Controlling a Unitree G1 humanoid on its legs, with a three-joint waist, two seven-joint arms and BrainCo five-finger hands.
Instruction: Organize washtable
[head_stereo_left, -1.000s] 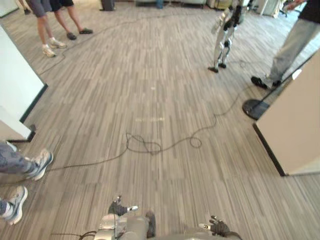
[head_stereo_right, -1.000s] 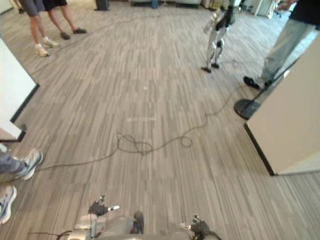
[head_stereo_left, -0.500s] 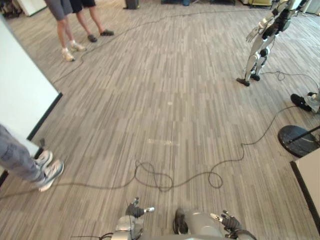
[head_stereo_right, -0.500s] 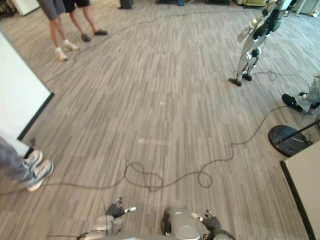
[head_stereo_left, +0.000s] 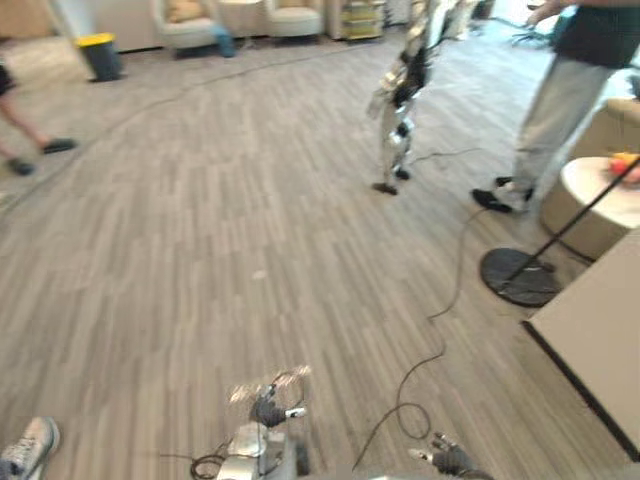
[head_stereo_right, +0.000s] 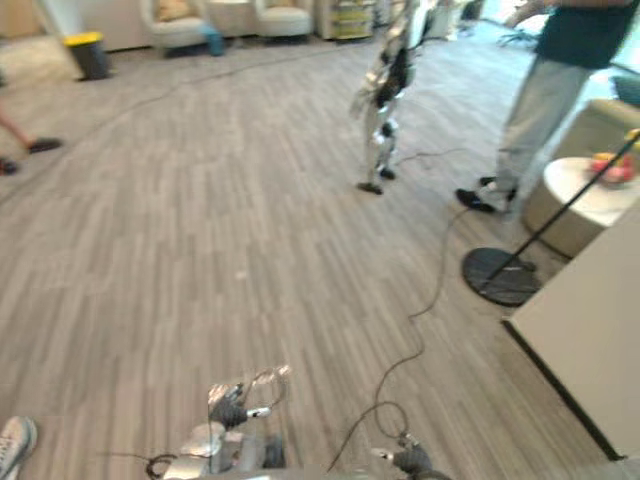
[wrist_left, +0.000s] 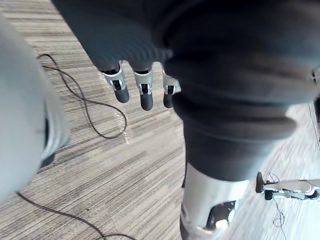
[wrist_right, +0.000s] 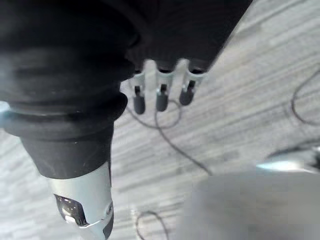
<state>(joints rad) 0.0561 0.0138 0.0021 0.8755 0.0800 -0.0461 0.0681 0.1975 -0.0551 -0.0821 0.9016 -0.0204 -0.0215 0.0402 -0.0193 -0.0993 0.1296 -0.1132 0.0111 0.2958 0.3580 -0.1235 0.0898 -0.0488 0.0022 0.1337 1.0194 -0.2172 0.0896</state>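
Both hands, left hand (wrist_left: 142, 85) and right hand (wrist_right: 160, 87), hanging slack-fingered and empty above wood floor (head_stereo_left: 200, 250); washtable unseen, step undeterminable.

left hand (wrist_left: 150, 60): dark ribbed cover over back and wrist
fingers (wrist_left: 146, 94): silver, dark rounded tips
thumb (wrist_left: 210, 210): silver shell, seemingly a dark inset near its end
right hand (wrist_right: 155, 60): same dark ribbed cover, silver dark-tipped fingers (wrist_right: 161, 95)
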